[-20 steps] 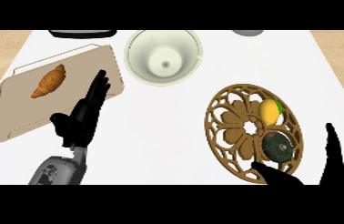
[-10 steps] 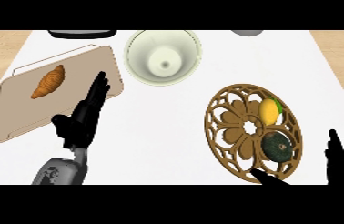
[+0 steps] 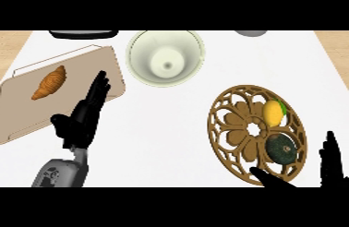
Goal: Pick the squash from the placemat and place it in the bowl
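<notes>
- We find the squash (image 3: 280,147), dark green and round, lying on the lower right part of the placemat (image 3: 235,124), a brown openwork disc at the right of the white counter (image 3: 170,143).
- A yellow lemon (image 3: 273,111) sits just above the squash on the same placemat, near it but not clearly touching.
- The bowl (image 3: 165,57), pale and with nothing in it, stands well apart from the placemat, up and to the left near the counter's far edge.
- The right hand (image 3: 332,164) shows at the lower right: fingers straight up beside the placemat's right rim, thumb (image 3: 269,179) stretched across its lower edge. It is released and grasps nothing; the squash lies in the gap between thumb and fingers, untouched as far as we can see.
- The left hand (image 3: 85,117) rests at the left with straight fingers, over the edge of the wooden cutting board (image 3: 21,120) that carries a croissant (image 3: 50,82). It holds nothing either.
- We judge the step as the approach to the grasp; lift and carry are not yet done.
- Risks (judged from the layout only):
  - The squash is round and may roll away if thumb or fingers meet it off-centre.
  - The lemon is close enough that fingers closing from above could nudge it or take it along.
  - The thumb lies over the placemat's edge, so a closing hand could catch the openwork and drag the mat.
  - The carry to the bowl runs across open counter; a release too near the rim could let the squash fall outside.
</notes>
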Available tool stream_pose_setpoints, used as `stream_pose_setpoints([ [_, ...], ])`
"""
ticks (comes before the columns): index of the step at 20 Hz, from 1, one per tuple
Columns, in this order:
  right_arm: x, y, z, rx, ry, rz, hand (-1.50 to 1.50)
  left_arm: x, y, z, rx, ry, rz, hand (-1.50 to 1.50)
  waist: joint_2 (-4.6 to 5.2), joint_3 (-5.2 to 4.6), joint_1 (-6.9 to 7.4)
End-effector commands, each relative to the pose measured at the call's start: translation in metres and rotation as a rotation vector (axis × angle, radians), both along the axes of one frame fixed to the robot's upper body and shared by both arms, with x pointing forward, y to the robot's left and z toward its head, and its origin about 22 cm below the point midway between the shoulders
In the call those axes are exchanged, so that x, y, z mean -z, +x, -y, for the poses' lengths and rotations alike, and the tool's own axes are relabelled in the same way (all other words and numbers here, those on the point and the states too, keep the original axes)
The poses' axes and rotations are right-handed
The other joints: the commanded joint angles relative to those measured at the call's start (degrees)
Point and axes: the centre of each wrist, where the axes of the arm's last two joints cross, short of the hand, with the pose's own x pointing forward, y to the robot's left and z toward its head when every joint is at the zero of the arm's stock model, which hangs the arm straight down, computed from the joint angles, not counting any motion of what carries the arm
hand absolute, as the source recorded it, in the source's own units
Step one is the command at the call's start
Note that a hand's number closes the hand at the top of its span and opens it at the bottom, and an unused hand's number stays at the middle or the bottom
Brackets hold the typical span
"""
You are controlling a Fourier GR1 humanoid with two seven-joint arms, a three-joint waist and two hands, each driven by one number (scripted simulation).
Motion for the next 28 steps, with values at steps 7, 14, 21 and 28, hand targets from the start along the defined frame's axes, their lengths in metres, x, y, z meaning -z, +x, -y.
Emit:
stream_pose_setpoints([
  [7,0.033,0.006,0.015,0.014,0.040,0.018,-1.50,-0.006,-0.001,0.004,0.016,-0.004,-0.005,0.00,0.00,-0.01,0.03],
  [14,0.060,0.027,0.008,0.039,0.002,-0.048,-1.50,0.001,-0.006,-0.007,0.000,-0.015,-0.007,0.00,0.05,-0.02,0.15],
  [21,0.066,0.030,0.006,0.049,-0.077,-0.177,-1.50,0.002,-0.007,0.023,0.022,-0.003,-0.003,0.00,0.03,-0.02,0.07],
  [28,0.091,0.035,0.030,-0.108,-0.120,-0.177,1.50,-0.022,0.001,0.015,0.026,0.005,0.007,0.00,0.00,0.01,0.15],
])
